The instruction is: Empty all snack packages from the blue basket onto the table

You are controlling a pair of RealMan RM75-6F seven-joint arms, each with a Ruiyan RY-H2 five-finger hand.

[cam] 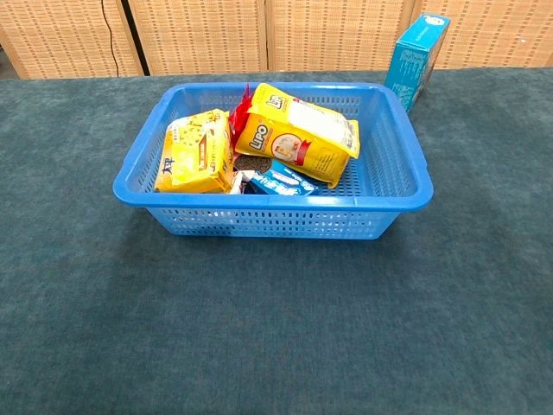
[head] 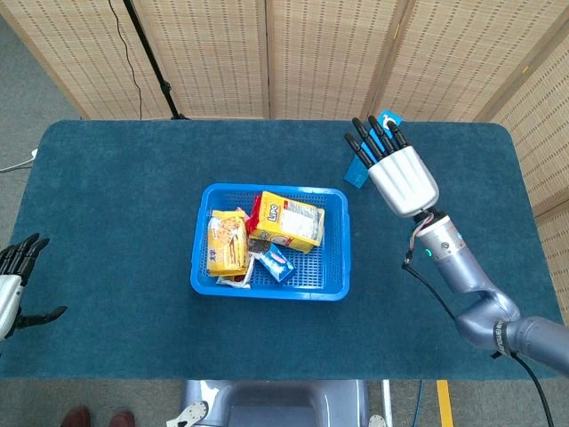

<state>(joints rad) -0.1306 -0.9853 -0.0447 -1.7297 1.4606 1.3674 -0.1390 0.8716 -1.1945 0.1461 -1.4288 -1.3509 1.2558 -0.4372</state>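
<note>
The blue basket sits mid-table. Inside lie a yellow Lipo bag, a yellow snack pack and a small blue-white packet, with something dark beneath them. A blue box stands upright on the table just beyond the basket's far right corner. My right hand hovers over it with fingers stretched out and holds nothing; the chest view does not show this hand. My left hand is at the table's left edge, fingers apart and empty.
The teal table cloth spreads wide on both sides of the basket and in front of it. Wicker screens stand behind the table. A black stand rises at the back left.
</note>
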